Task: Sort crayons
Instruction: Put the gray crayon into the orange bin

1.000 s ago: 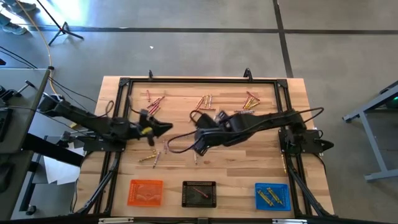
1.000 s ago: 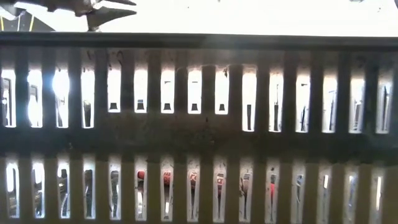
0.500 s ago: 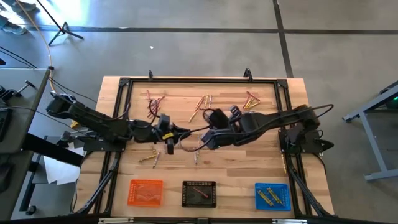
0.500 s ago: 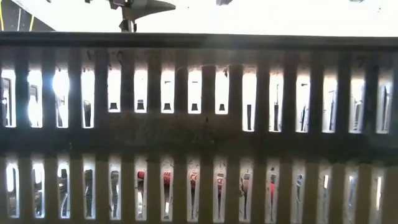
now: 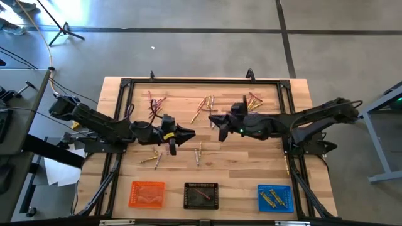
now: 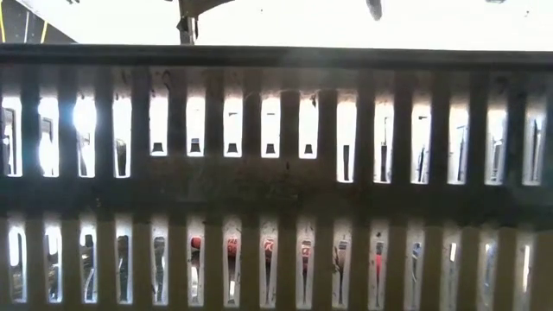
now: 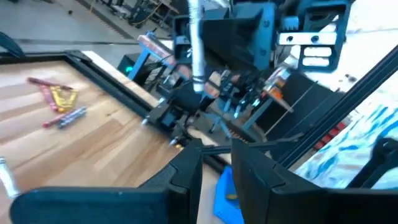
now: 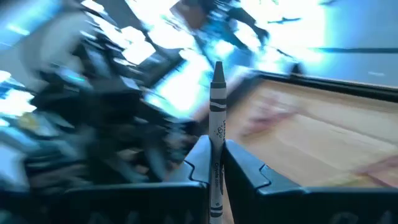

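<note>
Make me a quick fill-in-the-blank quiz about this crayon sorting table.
The right gripper is shut on a ___ crayon.
The crayons in the blue tray are ___.
The tray between the orange tray and the blue one is ___.
The left gripper is open and holds ___.
Missing words: grey, yellow, black, nothing.

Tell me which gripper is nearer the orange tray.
Left. The left gripper hangs over mid-table, up and slightly right of the orange tray; the right gripper is farther right, holding a grey crayon.
</note>
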{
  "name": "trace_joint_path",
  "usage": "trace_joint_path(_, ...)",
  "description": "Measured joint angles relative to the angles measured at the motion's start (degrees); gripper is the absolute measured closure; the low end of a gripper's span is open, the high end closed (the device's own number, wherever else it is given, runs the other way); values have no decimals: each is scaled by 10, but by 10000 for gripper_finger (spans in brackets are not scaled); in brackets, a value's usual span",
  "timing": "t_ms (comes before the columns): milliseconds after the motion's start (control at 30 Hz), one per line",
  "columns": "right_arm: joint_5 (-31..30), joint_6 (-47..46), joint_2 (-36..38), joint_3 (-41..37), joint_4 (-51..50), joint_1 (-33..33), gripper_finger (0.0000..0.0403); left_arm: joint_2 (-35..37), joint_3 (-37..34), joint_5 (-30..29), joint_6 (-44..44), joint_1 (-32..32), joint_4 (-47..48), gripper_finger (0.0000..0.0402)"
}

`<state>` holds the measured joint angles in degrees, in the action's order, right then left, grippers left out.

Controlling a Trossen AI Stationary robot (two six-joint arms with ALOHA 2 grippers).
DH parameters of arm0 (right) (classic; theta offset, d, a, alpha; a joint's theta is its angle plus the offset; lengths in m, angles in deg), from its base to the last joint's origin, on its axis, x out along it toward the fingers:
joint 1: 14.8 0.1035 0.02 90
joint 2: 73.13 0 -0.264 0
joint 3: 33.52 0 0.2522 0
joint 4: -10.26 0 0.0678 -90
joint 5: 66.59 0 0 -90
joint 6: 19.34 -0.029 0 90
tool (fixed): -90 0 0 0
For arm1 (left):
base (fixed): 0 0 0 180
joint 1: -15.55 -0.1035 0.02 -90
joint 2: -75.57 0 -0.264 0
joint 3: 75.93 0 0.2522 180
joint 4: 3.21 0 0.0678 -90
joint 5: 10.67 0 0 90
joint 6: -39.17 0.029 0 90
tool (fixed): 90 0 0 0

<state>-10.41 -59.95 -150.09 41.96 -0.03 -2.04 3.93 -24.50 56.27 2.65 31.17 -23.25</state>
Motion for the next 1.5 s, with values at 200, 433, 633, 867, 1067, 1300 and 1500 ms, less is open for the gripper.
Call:
trace_joint_path(200,22,1,-5,-30,47,0,389,-49,0,8,-9,0,-86,327)
trace_joint_path(433,33,1,-9,-25,50,1,389,-103,35,25,-7,0,-106,327)
trace_joint_path(633,54,-4,-9,-25,49,4,389,-123,85,30,41,0,-61,327)
trace_joint_path(867,54,-3,-10,-25,44,20,389,-123,97,14,42,-2,-25,327)
trace_joint_path(1067,56,-3,-10,-25,44,33,389,-123,97,7,42,-3,-25,327)
trace_joint_path(1300,52,-15,-12,-24,44,43,389,-123,97,1,38,-6,-38,327)
trace_joint_path(1500,44,-14,-12,-24,45,43,389,-122,97,3,38,-7,-44,327)
